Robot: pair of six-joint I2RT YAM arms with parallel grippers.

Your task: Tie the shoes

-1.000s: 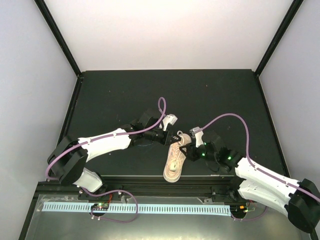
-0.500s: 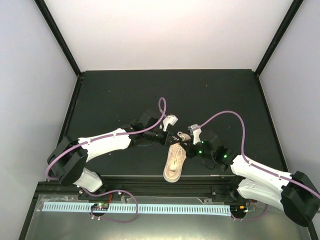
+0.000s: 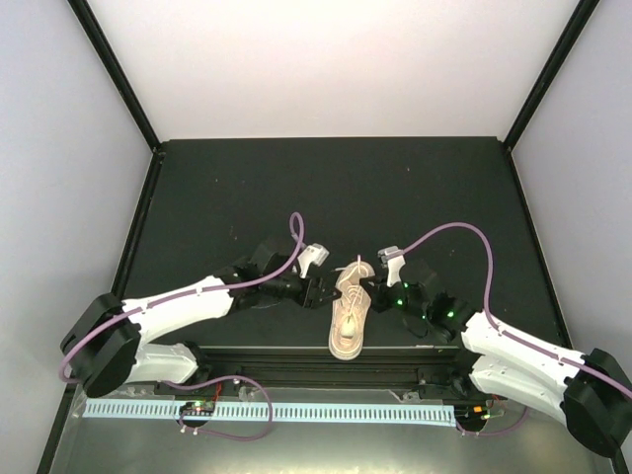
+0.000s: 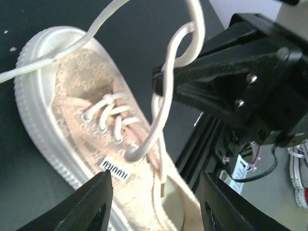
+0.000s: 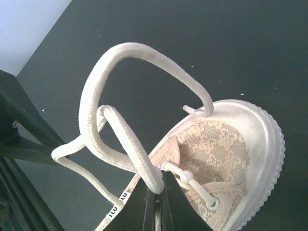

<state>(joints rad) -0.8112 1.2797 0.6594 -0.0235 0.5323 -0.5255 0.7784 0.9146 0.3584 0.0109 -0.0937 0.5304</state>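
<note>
The sneaker (image 3: 348, 314) is flanked by both arms. The left fingers (image 4: 91, 204) are spread, empty, above it. A lace loop (image 5: 126, 142) is pinched by the right fingers (image 5: 142, 204).

Table (image 3: 395, 188): it carries the sneaker close to its near edge, about in the middle between the two arms.
Sneaker (image 3: 348, 318): it stands on its sole, with the heel toward the arm bases and the toe toward the far side.
Left gripper (image 3: 318, 291): just beside the sneaker, on its left, above the table.
Right gripper (image 3: 370, 293): just beside the sneaker, on its right, facing the left gripper across the front half.
Laces (image 5: 120, 139): they rise from the sneaker in loops between the grippers. One loop ends between the right gripper's fingertips, and one strand crosses over the toe.
</note>
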